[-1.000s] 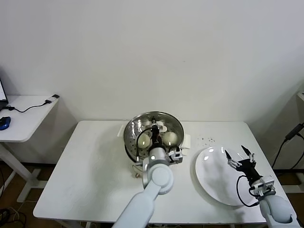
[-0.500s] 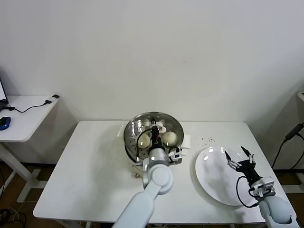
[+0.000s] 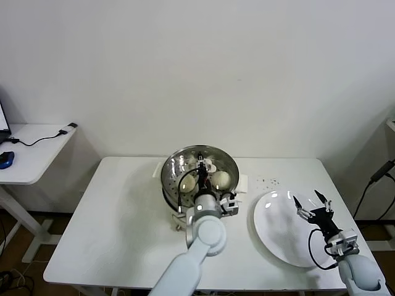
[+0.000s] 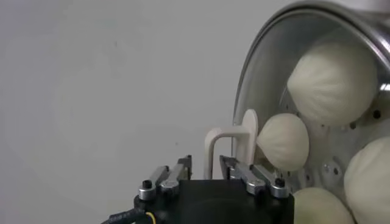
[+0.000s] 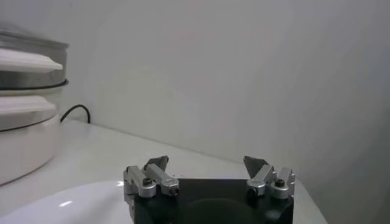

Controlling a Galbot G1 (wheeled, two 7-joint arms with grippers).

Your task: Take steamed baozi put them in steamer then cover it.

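Loosened since a second ago: left gripper's fingers (image 4: 250, 172), then pinched shut, now parted. Standing either side of the white handle (image 4: 231, 137) of the cover (image 4: 274, 67), with a sliver of space showing at one finger; cannot tell whether the other one touches. Nothing lifted, nothing gripped.

Outward from there: left gripper (image 4: 204, 163) poised over the middle of the glass lid, pointing nearly level across it, in the head view at (image 3: 202, 168). Forearm rising from the near table edge, shifted very slightly against the earlier head frames.

Cover lying flat on the steamer (image 3: 166, 185), metal rim seated on the shiny basket. Steamed baozi seen through the glass, four of them in the wrist view: one large (image 4: 332, 79), one just beside the handle (image 4: 283, 141), two at the picture's border (image 4: 372, 176) (image 4: 320, 210). From the head, two plain ones flanking the gripper (image 3: 187, 183) (image 3: 222, 179).

Right gripper (image 3: 307, 198) unchanged, well apart from the steamer, hanging above the flat white plate (image 3: 271, 234) at the right end of the white table (image 3: 123, 216). Fingers spread wide (image 5: 206, 161), holding nothing. Steamer's metal wall and white base visible far off in that wrist view (image 5: 24, 67).
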